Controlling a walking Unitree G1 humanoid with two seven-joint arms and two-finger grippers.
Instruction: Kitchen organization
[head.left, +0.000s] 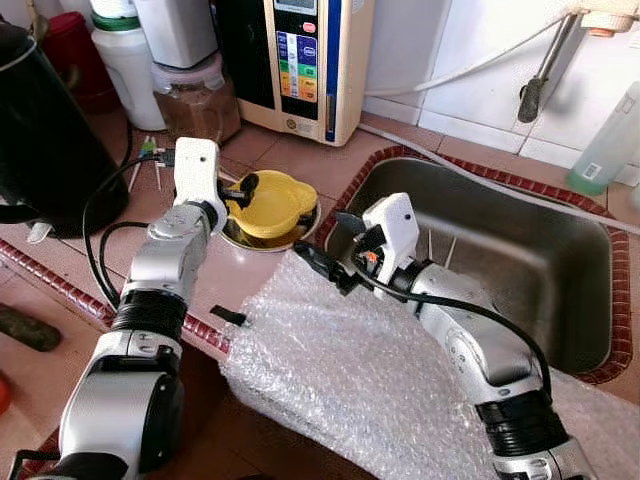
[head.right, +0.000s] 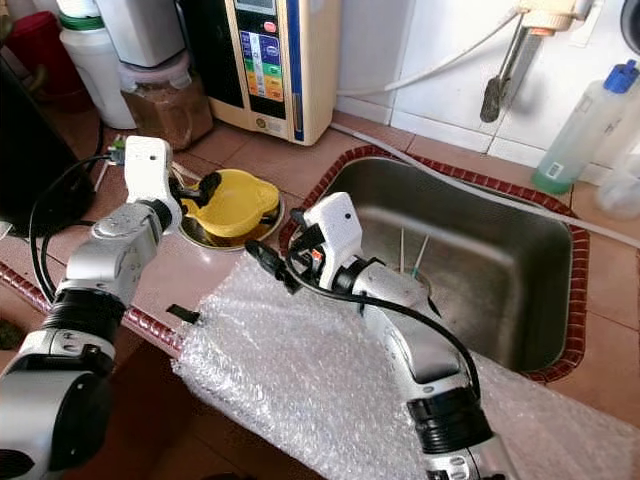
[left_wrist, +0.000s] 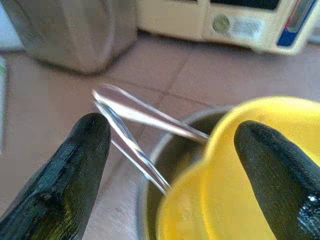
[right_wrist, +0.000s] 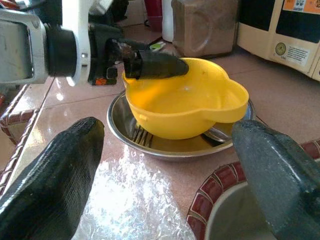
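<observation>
Tiled worktop (head.left: 300, 160) with a steel sink (head.left: 560, 300) – bubble wrap (head.left: 350, 370) lies in front. Left pincer (right_wrist: 150, 64) straddles the yellow bowl (right_wrist: 190, 107) rim, open; right pincer (head.left: 320, 262) wide.

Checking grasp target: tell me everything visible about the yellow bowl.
The yellow bowl looks like glossy plastic, with a wavy, lobed rim. It sits upright and empty in a shallow metal dish on the tiled counter, left of the sink, resting over cutlery. The left pincer straddles its rim, one finger inside.
</observation>
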